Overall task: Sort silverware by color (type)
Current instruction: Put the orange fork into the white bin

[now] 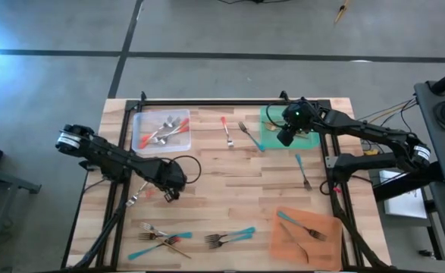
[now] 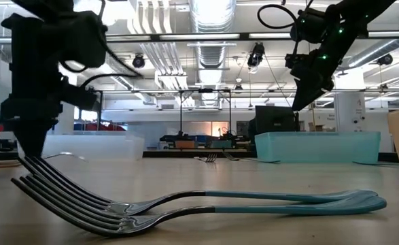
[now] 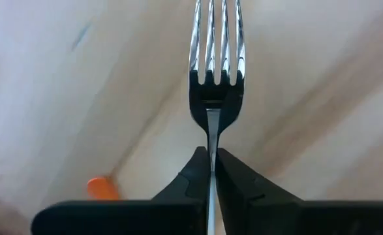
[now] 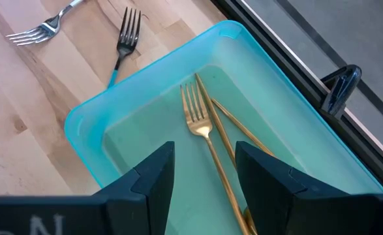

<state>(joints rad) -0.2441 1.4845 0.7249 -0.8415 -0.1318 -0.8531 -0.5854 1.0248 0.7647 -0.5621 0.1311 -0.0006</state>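
Between the left gripper's point(image 3: 212, 171) closed jaws stands a fork point(image 3: 215, 62), tines outward.

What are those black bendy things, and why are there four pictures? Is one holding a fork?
Those are two robot arms, each ending in a two-finger gripper. One picture looks down from above, one looks across the wooden table from its top, and two come from cameras on the arms' wrists. Forks lie scattered about, some already in trays. Yes: the left gripper is pinching a fork by its handle. The right gripper is open above the green tray, where gold forks lie. The robot is sorting silverware by colour.
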